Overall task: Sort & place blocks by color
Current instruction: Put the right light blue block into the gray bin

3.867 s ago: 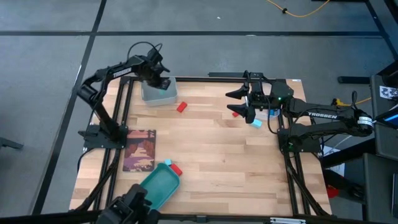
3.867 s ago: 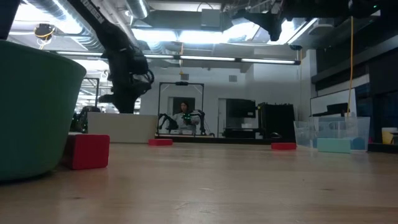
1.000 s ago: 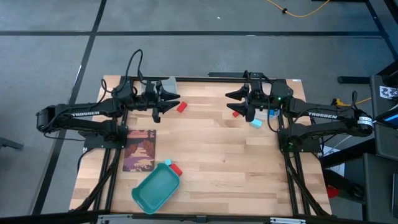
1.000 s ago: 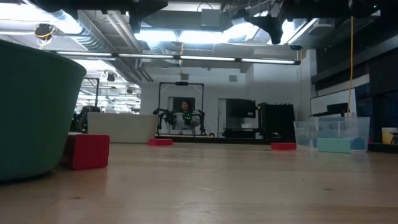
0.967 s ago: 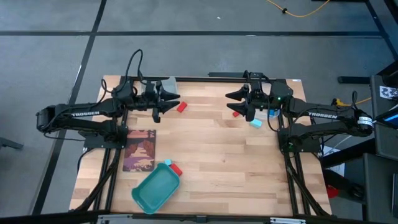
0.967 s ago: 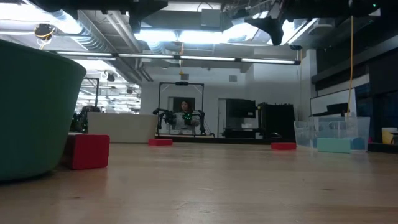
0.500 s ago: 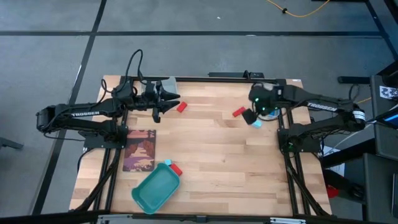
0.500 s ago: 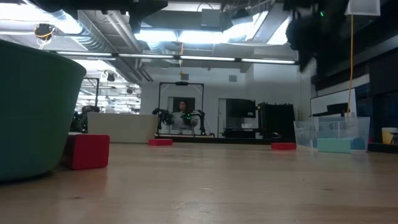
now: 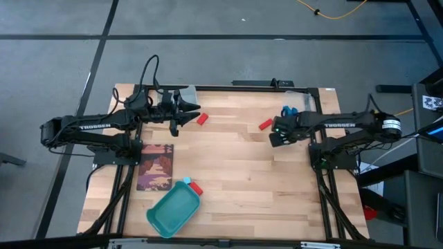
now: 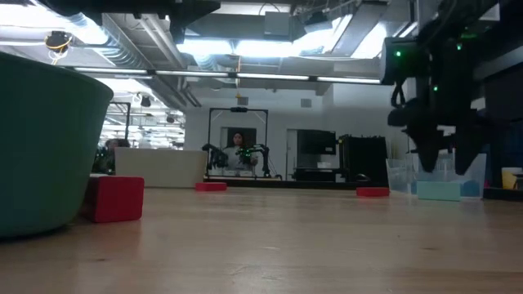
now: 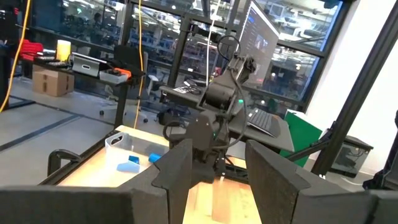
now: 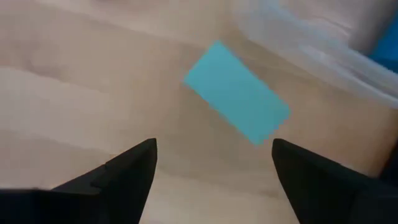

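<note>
The right pincer (image 9: 277,136) has swung down from its raised place and now hangs low over the light cyan block (image 12: 237,110) near the clear bin (image 9: 296,99), fingers spread, holding nothing. I think a grasp comes next. The left pincer (image 9: 177,115) waits, half spread and empty, high above the tabletop (image 9: 242,180).

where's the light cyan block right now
On the table's right side, lying flat on the wood under the right claw, whose open fingers hang above it. The light cyan block sits beside the clear bin.
</note>
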`<state>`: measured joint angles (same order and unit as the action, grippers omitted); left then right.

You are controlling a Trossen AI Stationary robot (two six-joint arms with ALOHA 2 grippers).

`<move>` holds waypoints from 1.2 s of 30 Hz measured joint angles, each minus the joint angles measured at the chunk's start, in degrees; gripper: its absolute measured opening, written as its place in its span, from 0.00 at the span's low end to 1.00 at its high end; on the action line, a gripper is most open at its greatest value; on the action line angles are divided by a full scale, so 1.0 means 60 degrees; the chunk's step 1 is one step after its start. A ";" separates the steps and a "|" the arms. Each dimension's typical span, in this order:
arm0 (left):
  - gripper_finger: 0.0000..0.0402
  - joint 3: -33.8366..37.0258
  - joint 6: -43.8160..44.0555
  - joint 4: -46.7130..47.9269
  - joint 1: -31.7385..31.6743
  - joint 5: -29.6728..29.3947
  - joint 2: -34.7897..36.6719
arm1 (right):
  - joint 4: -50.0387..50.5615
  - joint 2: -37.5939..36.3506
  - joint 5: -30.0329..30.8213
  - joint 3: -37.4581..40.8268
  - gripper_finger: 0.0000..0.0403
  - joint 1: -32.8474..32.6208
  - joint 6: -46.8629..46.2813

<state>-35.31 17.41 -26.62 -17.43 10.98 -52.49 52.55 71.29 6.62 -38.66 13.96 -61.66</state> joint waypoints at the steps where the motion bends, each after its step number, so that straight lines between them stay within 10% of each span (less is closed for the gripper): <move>1: 0.35 0.0000 0.0000 0.0001 0.0000 0.0000 0.0000 | -0.0164 0.0003 0.0141 0.0140 0.79 0.0004 -0.0174; 8: 0.35 0.0000 0.0000 0.0017 -0.0002 -0.0015 0.0000 | -0.0465 0.0042 0.0651 0.0558 0.79 0.0154 -0.1130; 23: 0.35 0.0000 -0.0001 0.0024 0.0000 -0.0011 0.0000 | -0.1134 0.0364 0.0583 0.0449 0.79 0.0623 0.3056; 36: 0.35 -0.0004 0.0015 0.0020 0.0000 -0.0007 0.0000 | -0.1101 0.1086 0.0371 0.0449 0.72 0.0623 0.3299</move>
<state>-35.33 17.50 -26.50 -17.43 10.94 -52.49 45.94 77.80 8.85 -35.97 17.69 -41.86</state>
